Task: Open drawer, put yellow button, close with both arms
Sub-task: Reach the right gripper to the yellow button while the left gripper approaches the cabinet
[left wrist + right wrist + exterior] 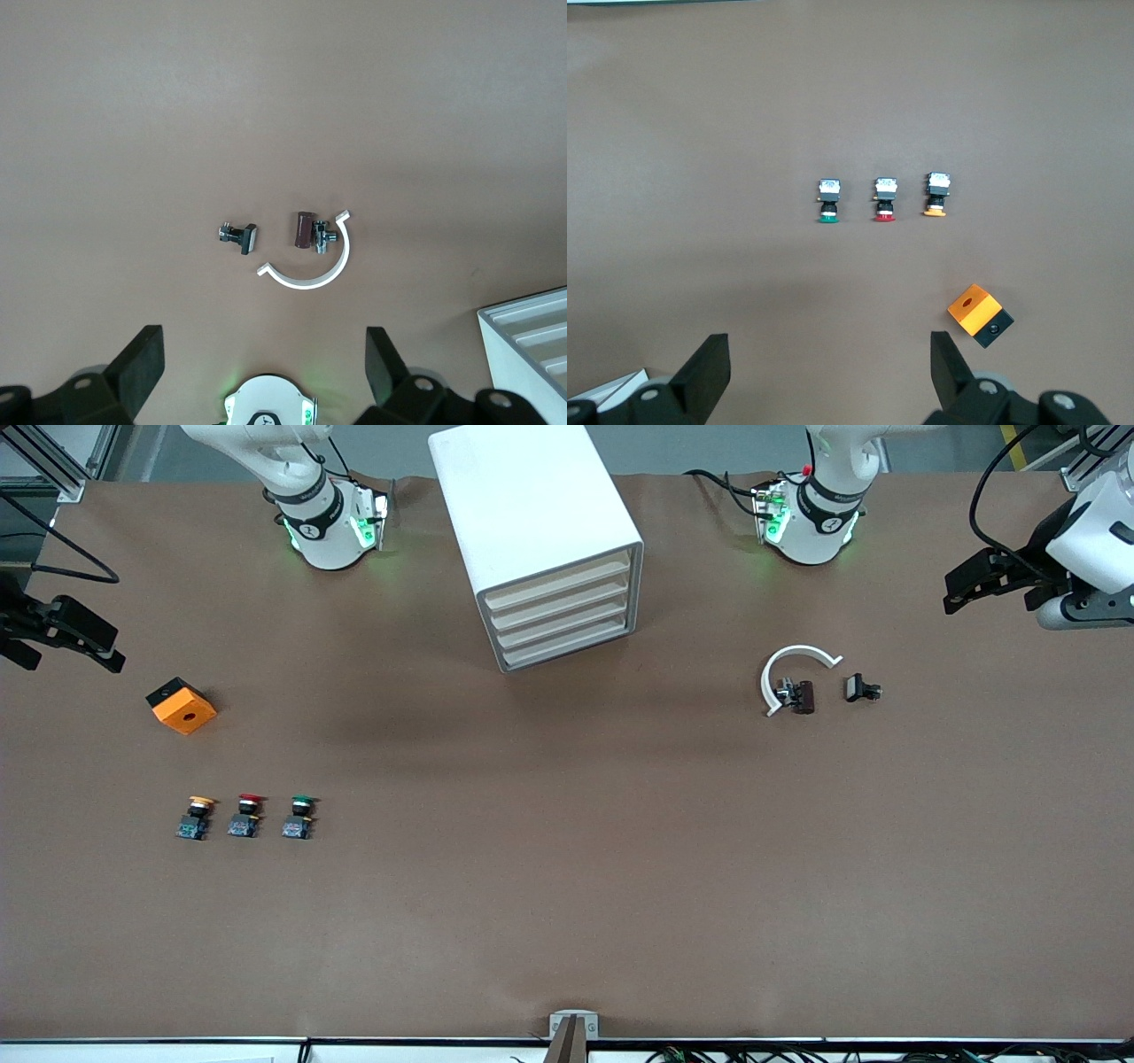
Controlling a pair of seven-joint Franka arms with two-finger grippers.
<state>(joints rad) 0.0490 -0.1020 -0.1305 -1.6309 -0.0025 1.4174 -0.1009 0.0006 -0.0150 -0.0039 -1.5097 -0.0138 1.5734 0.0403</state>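
The white cabinet stands between the arm bases, and its uppermost drawer is shut like the three below it. The yellow button lies on its side toward the right arm's end of the table, in a row with a red-capped and a green-capped button. It also shows in the right wrist view. My right gripper hangs open and empty over the table's right-arm end. My left gripper hangs open and empty over the left-arm end.
An orange box with a hole lies between the buttons and the right gripper. A white C-shaped ring and two small dark parts lie toward the left arm's end. A cabinet corner shows in the left wrist view.
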